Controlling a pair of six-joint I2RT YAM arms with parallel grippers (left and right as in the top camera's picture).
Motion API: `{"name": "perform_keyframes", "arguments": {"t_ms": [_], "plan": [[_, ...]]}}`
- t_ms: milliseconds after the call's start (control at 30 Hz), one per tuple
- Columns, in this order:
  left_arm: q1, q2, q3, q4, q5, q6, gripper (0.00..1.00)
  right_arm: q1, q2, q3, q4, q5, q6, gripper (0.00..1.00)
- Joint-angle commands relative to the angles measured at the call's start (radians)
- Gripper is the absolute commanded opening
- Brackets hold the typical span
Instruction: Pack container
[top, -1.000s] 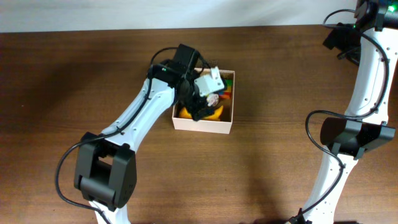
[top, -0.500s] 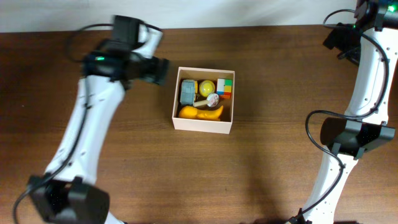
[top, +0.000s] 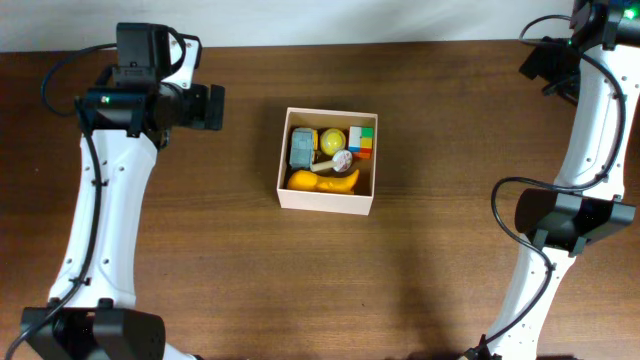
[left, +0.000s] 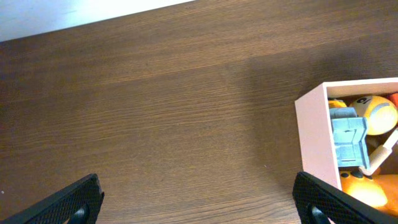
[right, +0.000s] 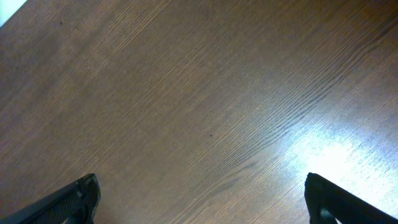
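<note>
Overhead, the container (top: 326, 201) holds small toys (top: 333, 142); left gripper (top: 206, 107) and right gripper (right: 200, 198) both hang wide open, empty.

Open wood is offered on the table (top: 300, 290) toward all four edges; the way is barred near the middle by the container (top: 326, 203) (crowded with toys (top: 325, 181)).

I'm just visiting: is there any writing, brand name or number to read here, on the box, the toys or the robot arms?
None can be read.
The container has plain white walls with no print.
The yellow ball bears a small dark mark, too small to tell whether it is a letter.
The left arm and right arm show no legible label.
</note>
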Motion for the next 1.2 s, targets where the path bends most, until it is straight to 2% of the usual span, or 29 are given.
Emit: {"name": "perform_keyframes", "arguments": {"t_ms": [0,233,367,400,467,667,933,1167], "plan": [[0.002,-0.005,0.013,-0.002,-0.007,-0.012,0.99,0.0,-0.013,0.004,-0.006,0.002,0.005,0.99],[0.008,-0.009,0.005,-0.072,-0.085,-0.005,0.99,0.0,-0.013,0.004,-0.006,0.002,0.005,0.99],[0.012,-0.077,-0.049,-0.011,-0.105,0.027,0.99,0.0,-0.013,0.004,-0.006,0.002,0.005,0.99],[0.019,-0.152,-0.116,0.087,-0.105,0.039,0.99,0.0,-0.013,0.004,-0.006,0.002,0.005,0.99],[0.026,-0.236,-0.201,0.185,-0.103,0.04,0.99,0.0,-0.013,0.004,-0.006,0.002,0.005,0.99],[0.067,-0.581,-0.602,0.51,-0.056,0.04,0.99,0.0,-0.013,0.004,-0.006,0.002,0.005,0.99],[0.077,-0.999,-1.108,0.807,-0.011,0.04,0.99,0.0,-0.013,0.004,-0.006,0.002,0.005,0.99],[0.077,-1.313,-1.445,0.985,0.006,0.036,0.99,0.0,-0.013,0.004,-0.006,0.002,0.005,0.99]]}}
